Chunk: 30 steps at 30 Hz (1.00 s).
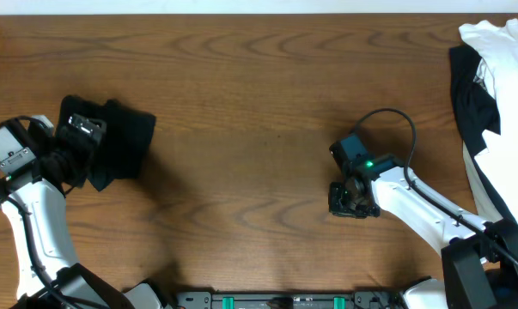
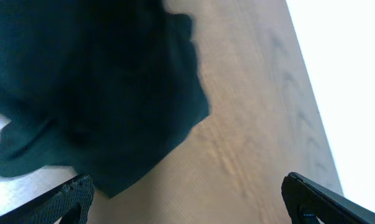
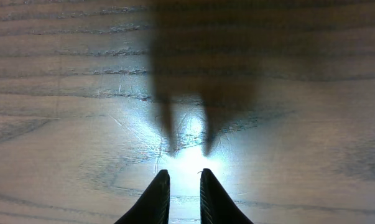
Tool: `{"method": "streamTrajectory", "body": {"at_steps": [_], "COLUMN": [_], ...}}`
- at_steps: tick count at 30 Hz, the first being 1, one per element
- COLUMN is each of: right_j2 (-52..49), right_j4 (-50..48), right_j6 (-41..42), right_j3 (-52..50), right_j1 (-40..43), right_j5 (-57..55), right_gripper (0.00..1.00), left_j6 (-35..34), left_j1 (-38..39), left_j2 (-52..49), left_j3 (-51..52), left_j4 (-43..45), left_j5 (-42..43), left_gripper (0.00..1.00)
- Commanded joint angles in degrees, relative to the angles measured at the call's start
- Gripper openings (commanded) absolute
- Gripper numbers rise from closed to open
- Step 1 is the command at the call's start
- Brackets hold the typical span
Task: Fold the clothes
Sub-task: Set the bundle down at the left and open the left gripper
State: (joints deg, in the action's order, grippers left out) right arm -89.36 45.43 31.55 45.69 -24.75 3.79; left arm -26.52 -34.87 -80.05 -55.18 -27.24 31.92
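Folded black T-shirt [image 1: 125,137] lies at the left of the table [image 1: 259,94]; left gripper [image 2: 187,200] is spread wide at its edge. Right gripper [image 3: 180,194] is narrowed almost together, empty, over bare wood. Black-and-white clothes pile [image 1: 492,86] sits far right.

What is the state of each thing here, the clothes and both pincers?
Black T-shirt: folded small, lying at the left.
Clothes pile: unfolded heap, black and white, at right edge.
Left pincer: open, empty, above the T-shirt.
Right pincer: slightly open, empty, over bare table.
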Motion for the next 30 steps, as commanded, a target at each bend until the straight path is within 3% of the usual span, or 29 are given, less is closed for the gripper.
{"method": "streamTrajectory", "body": {"at_steps": [1, 8, 11, 16, 22, 30], "right_j2": [0.0, 0.0, 0.0, 0.0, 0.0, 0.0], "right_j4": [0.02, 0.07, 0.22, 0.44, 1.14, 2.1], "right_j6": [-0.57, -0.57, -0.57, -0.57, -0.57, -0.57], "right_j3": [-0.22, -0.22, -0.22, -0.22, -0.22, -0.22], "right_j1": [0.37, 0.37, 0.37, 0.37, 0.35, 0.37], "right_j5": [-0.81, -0.76, -0.57, -0.55, -0.5, -0.57], "right_gripper": [0.17, 0.17, 0.17, 0.16, 0.16, 0.17], "left_j6": [1.18, 2.27, 4.94, 9.33, 9.31, 7.58], "left_j1": [-0.39, 0.76, 2.64, 6.32, 7.43, 2.71], "left_j2": [-0.48, -1.25, -1.57, -3.45, -11.13, -20.46], "left_j3": [-0.7, -0.44, -0.44, -0.44, -0.44, -0.44], "left_j4": [-1.51, -0.76, 4.46, 11.82, 12.17, 8.44], "left_j5": [-4.2, -12.11, -11.8, -3.82, -4.07, -4.07], "left_gripper": [0.98, 0.98, 0.98, 0.98, 0.99, 0.98]}}
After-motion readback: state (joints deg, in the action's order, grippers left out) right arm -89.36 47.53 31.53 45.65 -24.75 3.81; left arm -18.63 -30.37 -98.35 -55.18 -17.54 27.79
